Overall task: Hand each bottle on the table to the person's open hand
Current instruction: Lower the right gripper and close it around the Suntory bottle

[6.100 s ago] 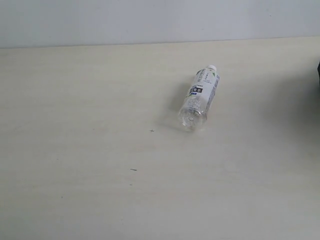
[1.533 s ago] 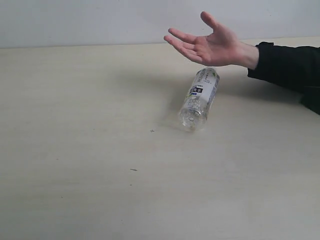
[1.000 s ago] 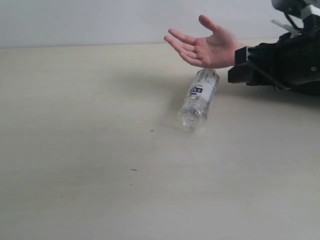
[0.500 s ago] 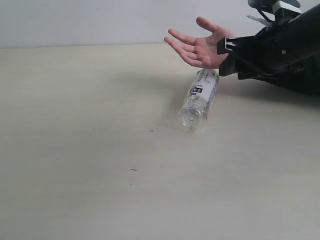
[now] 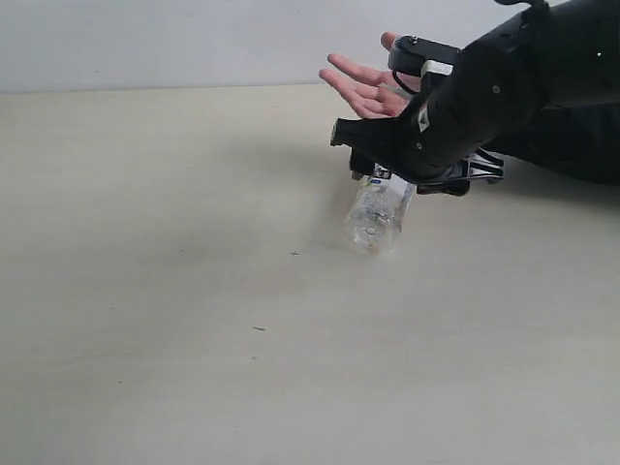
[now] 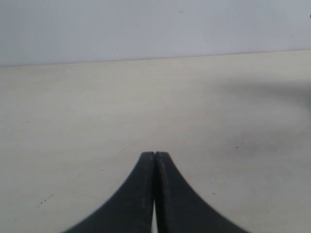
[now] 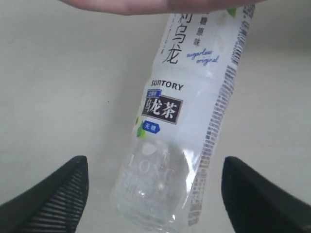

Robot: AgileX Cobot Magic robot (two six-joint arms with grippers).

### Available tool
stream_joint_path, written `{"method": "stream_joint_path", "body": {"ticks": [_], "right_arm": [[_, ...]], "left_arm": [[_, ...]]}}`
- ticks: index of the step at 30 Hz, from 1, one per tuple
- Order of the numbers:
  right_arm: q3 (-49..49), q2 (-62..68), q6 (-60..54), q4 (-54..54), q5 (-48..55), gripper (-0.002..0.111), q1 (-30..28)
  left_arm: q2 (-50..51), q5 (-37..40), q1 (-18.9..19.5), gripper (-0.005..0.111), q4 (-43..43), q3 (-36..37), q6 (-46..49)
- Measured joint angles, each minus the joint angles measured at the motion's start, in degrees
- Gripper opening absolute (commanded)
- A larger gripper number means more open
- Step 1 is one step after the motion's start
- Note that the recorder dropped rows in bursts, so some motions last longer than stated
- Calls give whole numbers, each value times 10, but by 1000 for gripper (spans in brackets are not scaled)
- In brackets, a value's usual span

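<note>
One white-labelled clear bottle (image 5: 376, 213) lies on its side on the table (image 5: 145, 291), base toward the camera; the other bottles are out of view. The person's open hand (image 5: 360, 87) hovers palm up just behind it, partly hidden by my right arm. My right gripper (image 5: 383, 172) hangs over the bottle's upper half. In the right wrist view the bottle (image 7: 187, 121) lies between the wide-open fingers (image 7: 53, 194) of the right gripper (image 7: 154, 194), untouched, with the hand (image 7: 155, 6) above it. The left gripper (image 6: 155, 160) is shut and empty over bare table (image 6: 73, 111).
A pale wall (image 5: 194, 39) runs behind the table's far edge. A black sleeve (image 5: 572, 145) lies at the right behind my right arm. Tiny dark specks (image 5: 294, 254) mark the tabletop in front of the bottle.
The open hand came in from the right and stays above the bottle's cap. My right arm then swept in from the right and lowered over the bottle. The bottle has not moved.
</note>
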Motion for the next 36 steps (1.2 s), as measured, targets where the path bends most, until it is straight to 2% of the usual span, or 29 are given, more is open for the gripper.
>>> {"method": "stream_joint_path", "body": {"ticks": [4, 9, 19, 24, 36], "right_arm": [[0, 23, 132, -95, -15, 85, 2], [-2, 40, 180, -129, -58, 86, 2], [-5, 83, 343, -290, -62, 86, 2], [-5, 91, 381, -327, -56, 86, 2], [-5, 113, 389, -335, -45, 84, 2]], "left_arm": [[0, 0, 0, 3, 0, 0, 0], [0, 0, 0, 3, 0, 0, 0], [0, 0, 0, 3, 0, 0, 0], [0, 0, 0, 3, 0, 0, 0], [0, 0, 0, 3, 0, 0, 0]]}}
